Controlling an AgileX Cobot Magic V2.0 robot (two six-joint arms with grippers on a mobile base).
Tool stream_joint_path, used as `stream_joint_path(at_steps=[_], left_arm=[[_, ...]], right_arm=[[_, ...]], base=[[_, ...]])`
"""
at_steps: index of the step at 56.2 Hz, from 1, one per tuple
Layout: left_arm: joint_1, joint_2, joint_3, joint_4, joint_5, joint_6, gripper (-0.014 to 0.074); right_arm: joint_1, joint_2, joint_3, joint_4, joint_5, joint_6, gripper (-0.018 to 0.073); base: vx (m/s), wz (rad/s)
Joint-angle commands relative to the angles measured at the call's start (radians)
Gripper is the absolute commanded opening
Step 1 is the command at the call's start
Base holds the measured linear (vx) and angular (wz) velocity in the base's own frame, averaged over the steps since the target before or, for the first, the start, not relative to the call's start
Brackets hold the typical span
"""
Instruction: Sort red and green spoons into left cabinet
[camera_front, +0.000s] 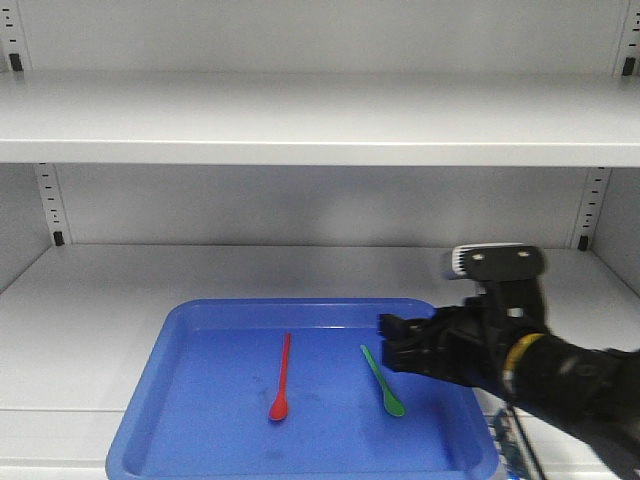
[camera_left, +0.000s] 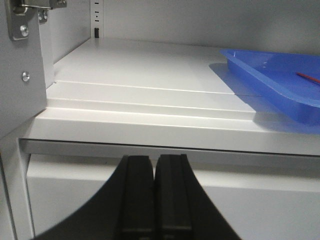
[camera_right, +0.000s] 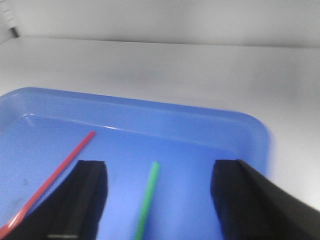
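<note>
The red spoon (camera_front: 281, 378) and the green spoon (camera_front: 381, 381) lie side by side in a blue tray (camera_front: 150, 370) on the left cabinet's lower shelf (camera_front: 250, 270). My right gripper (camera_front: 392, 345) hovers open over the tray's right part, just right of the green spoon. In the right wrist view the green spoon's handle (camera_right: 147, 200) lies between the wide-apart fingers of the gripper (camera_right: 160, 172), untouched, with the red spoon (camera_right: 55, 172) by the left finger. My left gripper (camera_left: 155, 162) is shut and empty, below the shelf's front edge (camera_left: 150, 130).
An upper shelf (camera_front: 320, 120) overhangs the tray. Slotted rails (camera_front: 50, 205) stand at the back corners. The left wrist view shows a door hinge (camera_left: 22, 17) at the left wall, the tray (camera_left: 265, 70) at far right and a flat panel (camera_left: 75, 190) under the shelf.
</note>
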Motion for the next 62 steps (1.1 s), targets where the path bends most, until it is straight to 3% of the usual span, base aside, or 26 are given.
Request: stream_joint_path(at_steps=[1,7,12,25,33,49,62], left_arm=[[0.0,-0.021,-0.003,-0.008,-0.076,0.0,-0.0008],[0.0,-0.021,-0.003,-0.008,-0.076,0.0,-0.0008],[0.0,-0.021,-0.003,-0.008,-0.076,0.0,-0.0008],[0.0,-0.021,-0.003,-0.008,-0.076,0.0,-0.0008],[0.0,-0.021,-0.003,-0.008,-0.076,0.0,-0.0007],[0.0,-0.021,-0.003,-0.008,-0.076,0.0,-0.0007],[0.0,-0.021,-0.003,-0.008,-0.076,0.001,-0.0007]], right_arm=[[-0.031,-0.142,0.042,0.13,-0.027,-0.142,0.041],[-0.081,-0.287,0.176,0.161,-0.042,-0.322,0.0321],[-0.132,-0.424,0.286,0.161,-0.043,-0.404,0.0226],[-0.298,-0.793,0.544,0.166,-0.042,-0.414,-0.0015],[-0.354,-0.983,0.682,0.166,-0.042,-0.414,-0.0011],[-0.344,-1.241,0.949,0.166,-0.048,-0.414,-0.0009],[-0.344,-1.42,0.951,0.161,0.236,-0.412,-0.0009]], base=[[0.0,0.0],[0.0,0.0],[0.0,0.0],[0.0,0.0],[0.0,0.0],[0.0,0.0],[0.0,0.0]])
